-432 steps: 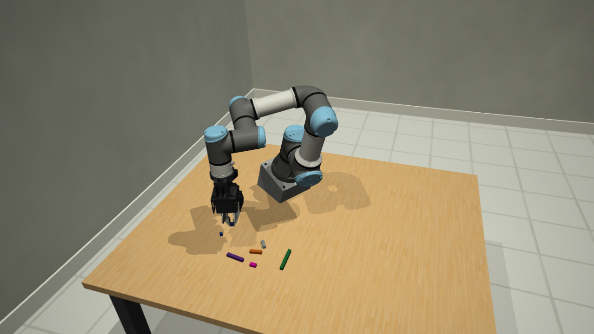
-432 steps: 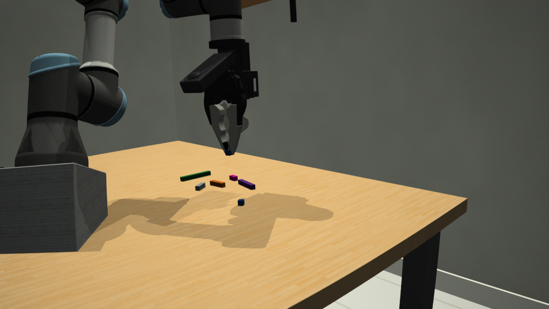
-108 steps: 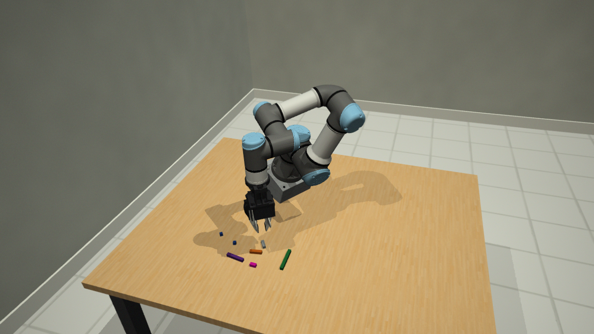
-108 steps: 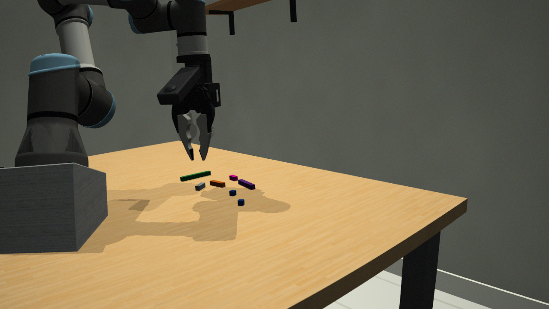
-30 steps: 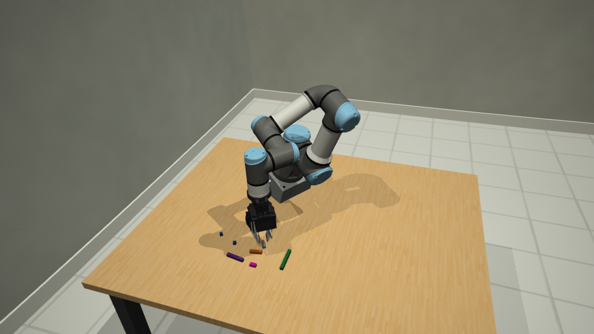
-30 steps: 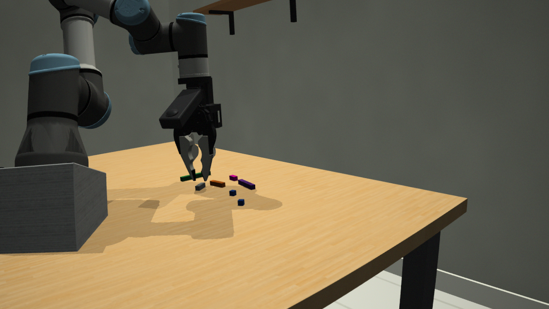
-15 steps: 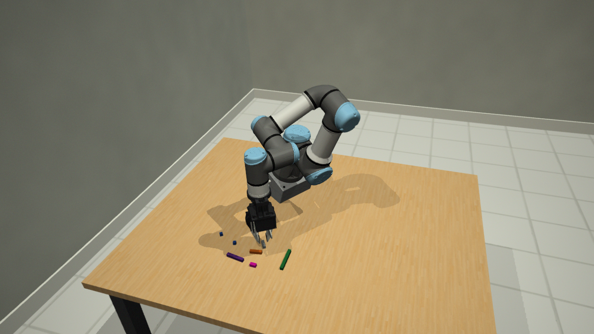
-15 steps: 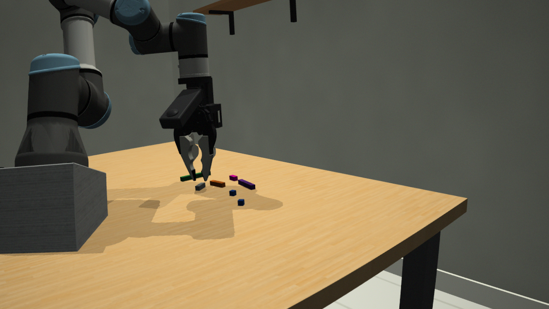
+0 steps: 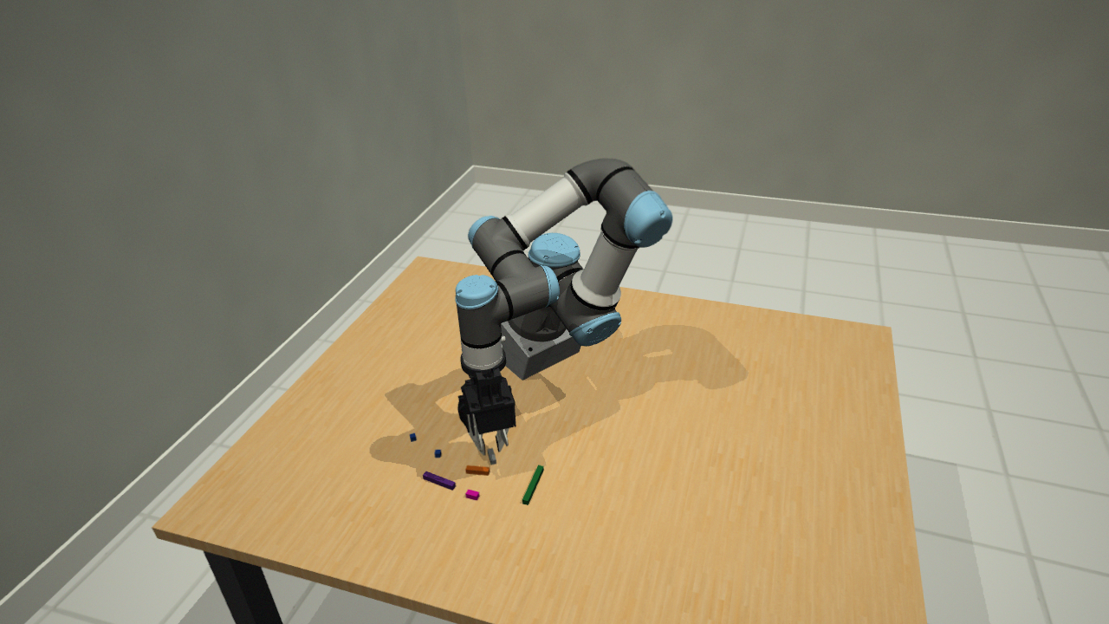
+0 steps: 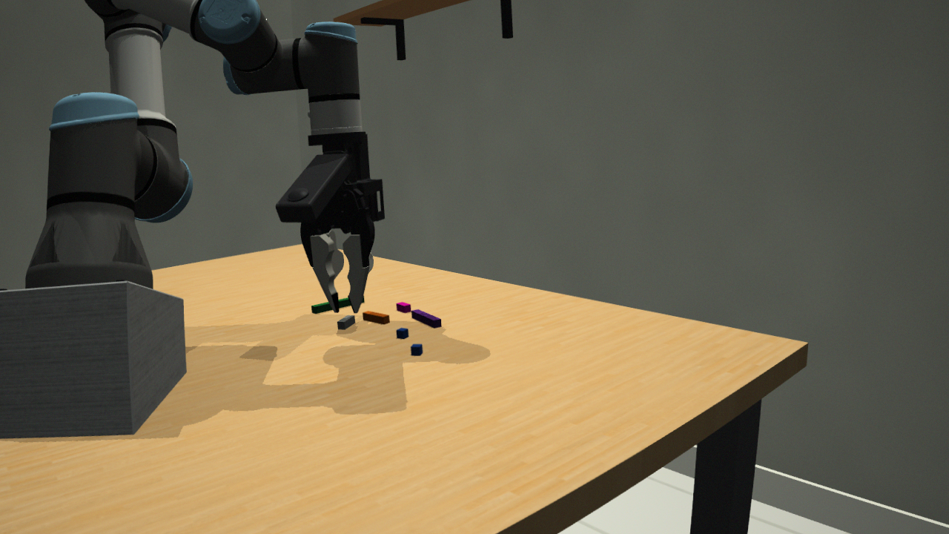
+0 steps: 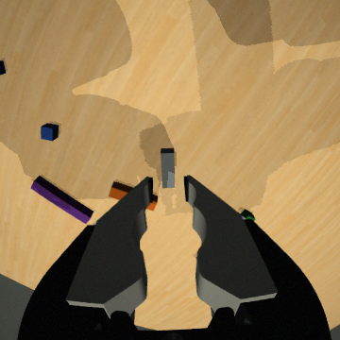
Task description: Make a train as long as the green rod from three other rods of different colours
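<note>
1. The black claw with grey metal fingers (image 9: 490, 445) (image 10: 346, 308) hung pointing down above the wooden table (image 9: 697, 481) (image 10: 563, 371) (image 11: 227, 94), its fingers apart and nothing between them.
2. The short grey rectangular rod (image 9: 491, 456) (image 10: 346, 322) (image 11: 167, 168) lay flat near the fingertips.
3. The orange rectangular rod (image 9: 477, 470) (image 10: 376, 317) (image 11: 119, 191) lay near the grey one, not touching it.
4. The long green rod (image 9: 532, 484) (image 10: 325, 306) (image 11: 247, 215) lay apart from the others.
5. The purple rod (image 9: 438, 480) (image 10: 425, 317) (image 11: 61, 200), small magenta block (image 9: 472, 494) (image 10: 403, 306) and two blue cubes lay separately; no train was formed.

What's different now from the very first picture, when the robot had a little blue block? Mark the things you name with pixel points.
The pincer (image 9: 491, 450) (image 10: 346, 311) (image 11: 168, 178) let go of that blue block (image 9: 437, 452) (image 10: 402, 333) (image 11: 47, 132), now on the table. Then it moved across and down to the grey rod (image 9: 492, 457) (image 10: 345, 322) (image 11: 167, 165). The other rods stayed put.
</note>
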